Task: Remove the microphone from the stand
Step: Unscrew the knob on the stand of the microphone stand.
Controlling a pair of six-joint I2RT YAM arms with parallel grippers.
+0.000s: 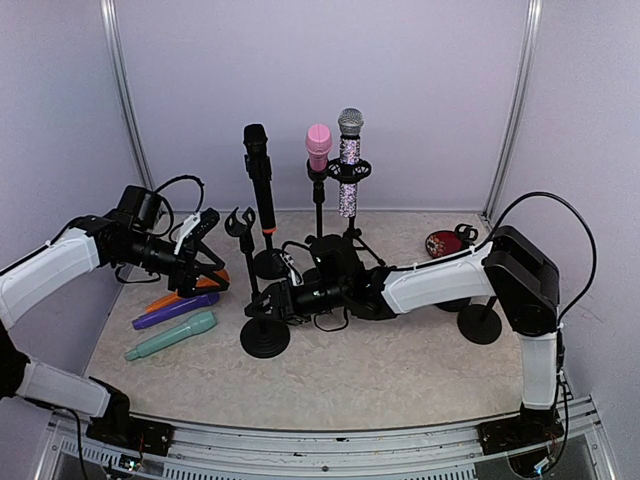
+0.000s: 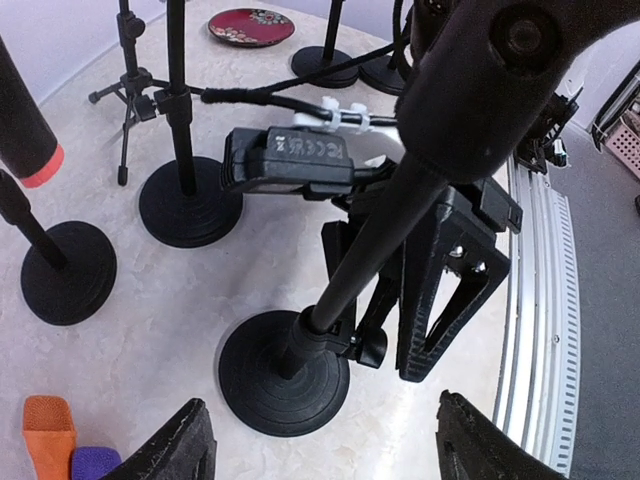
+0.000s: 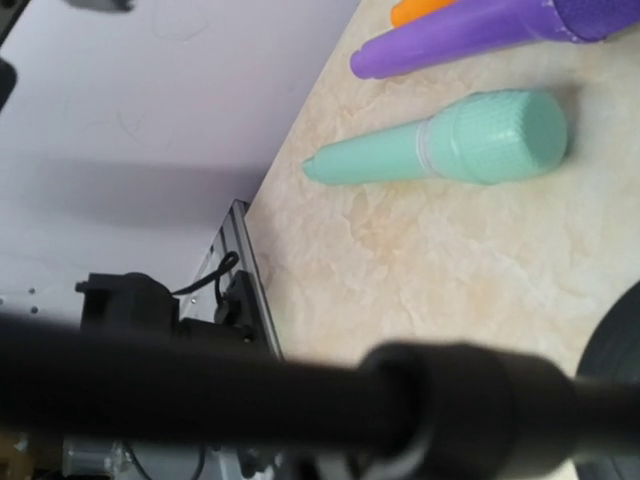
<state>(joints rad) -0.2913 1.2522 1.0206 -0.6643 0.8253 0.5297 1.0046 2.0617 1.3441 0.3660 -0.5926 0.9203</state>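
Three microphones stand in stands at the back: a black one (image 1: 258, 170), a pink one (image 1: 318, 146) and a silver glitter one (image 1: 349, 165). Teal (image 1: 172, 335), purple (image 1: 172, 311) and orange (image 1: 180, 295) microphones lie on the table at the left. An empty stand (image 1: 264, 337) with a bare clip (image 1: 240, 221) stands in front. My right gripper (image 1: 264, 301) is closing on this stand's pole (image 2: 365, 255), low down. My left gripper (image 1: 213, 254) is open and empty, left of the clip; its fingertips (image 2: 182, 445) frame the stand's base (image 2: 262, 385). The right wrist view shows the blurred pole (image 3: 250, 390) and the teal microphone (image 3: 450, 145).
A red plate (image 1: 444, 243) lies at the back right, with another stand base (image 1: 481, 324) in front of it. Stand bases (image 2: 190, 205) crowd the middle of the table. The table's metal front rail (image 2: 535, 300) runs close to the empty stand.
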